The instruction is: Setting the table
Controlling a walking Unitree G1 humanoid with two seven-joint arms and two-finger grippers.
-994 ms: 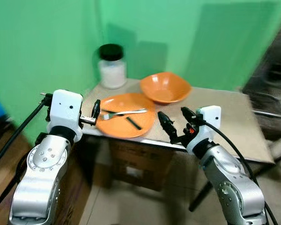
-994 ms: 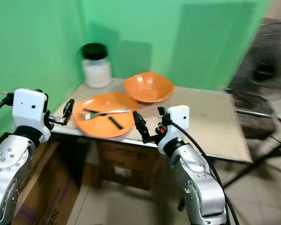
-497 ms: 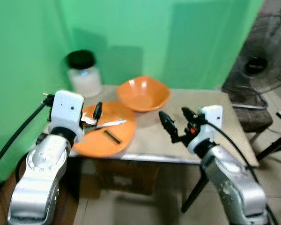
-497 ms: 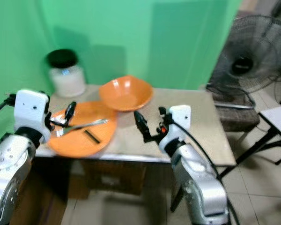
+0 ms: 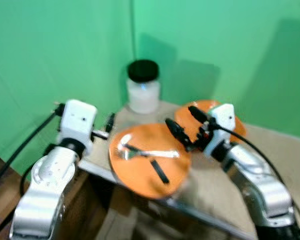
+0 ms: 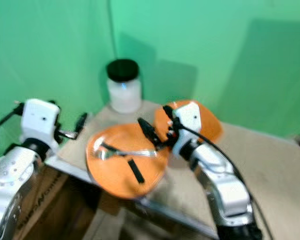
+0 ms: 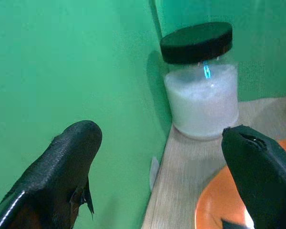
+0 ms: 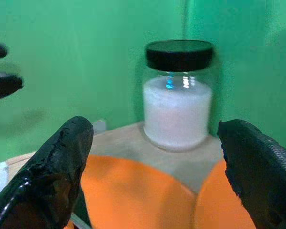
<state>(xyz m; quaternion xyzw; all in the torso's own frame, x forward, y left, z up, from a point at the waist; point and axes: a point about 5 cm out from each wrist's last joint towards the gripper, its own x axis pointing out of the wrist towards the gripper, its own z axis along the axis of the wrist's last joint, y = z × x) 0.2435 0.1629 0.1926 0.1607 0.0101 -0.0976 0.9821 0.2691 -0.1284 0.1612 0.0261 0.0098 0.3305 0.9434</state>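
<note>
Both grippers are spread apart and carry nothing. Right gripper (image 5: pixel 184 128) hovers over the far rim of the orange plate (image 5: pixel 140 172), with its fingers aimed toward the glass jar (image 5: pixel 143 93). In the right wrist view, that jar (image 8: pixel 178 95) sits centred between the two black fingers (image 8: pixel 52 167), well ahead of them. Behind the right gripper, partly hidden by its wrist, sits the orange bowl (image 6: pixel 210 125).

Left gripper (image 5: pixel 110 125) hangs beside the near-left rim of the plate, at the left edge of the table (image 5: pixel 270 150). Its fingers (image 7: pixel 62 162) stand wide apart, with the jar ahead and slightly to the right-finger side.

Task status, judged from the layout:
- Plate, bowl and jar are already on the table, grouped at its left end.
- A fork (image 5: pixel 147 151) lies across the plate, below and to the left of the right gripper.
- A short dark strip (image 5: pixel 159 170) lies on the plate just nearer the camera than the fork; it is too blurred to identify.

Remaining work likely includes moving the fork off the plate and spacing the bowl and jar into their places. Neither gripper is in contact with any item yet.
</note>
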